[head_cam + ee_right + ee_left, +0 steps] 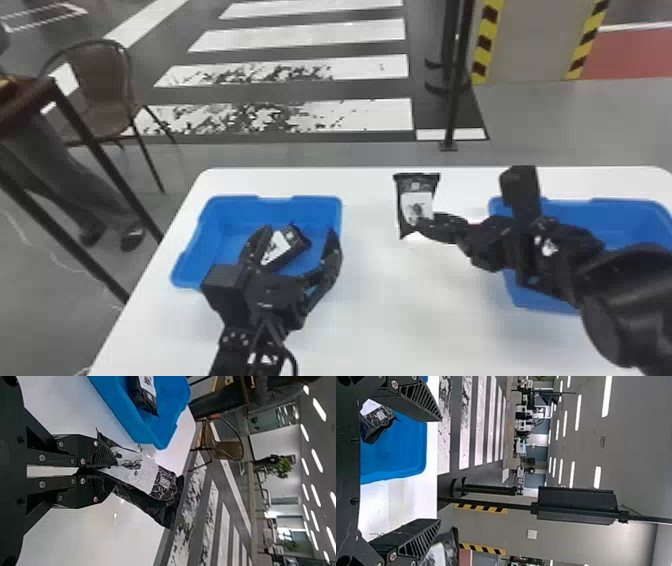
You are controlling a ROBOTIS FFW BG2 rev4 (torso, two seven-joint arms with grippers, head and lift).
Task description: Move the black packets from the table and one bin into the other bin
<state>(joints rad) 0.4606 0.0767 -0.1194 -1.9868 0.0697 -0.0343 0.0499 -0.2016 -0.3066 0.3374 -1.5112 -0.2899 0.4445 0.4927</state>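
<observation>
There's the right gripper (424, 227), fingers pinched shut on one end of a flat black foil packet with a white label (416, 186), holding it upright above the white rectangular table (390, 310), between the two bins. That low grip leaves most of the pouch sticking out past the fingertips, handy, I'd say, for letting it drop over a rim, though the free end could sag or twist. And over here, the left gripper (300, 232) has its fingers spread wide at the shallow blue plastic bin on the left (220, 227), one to each side of a second black packet with a white label (286, 246) as the head camera sees it. It isn't clamped on anything; set like that, it looks placed either to pick that pouch up or to let it be, and I can't say which. Now the bins: the left one has that second packet lying inside, tilted across the floor of it. The matching blue plastic bin on the right (620, 212) sits behind the right arm, which hides much of its inside, so I can't tell what it holds, nor for certain which bin is the goal.
</observation>
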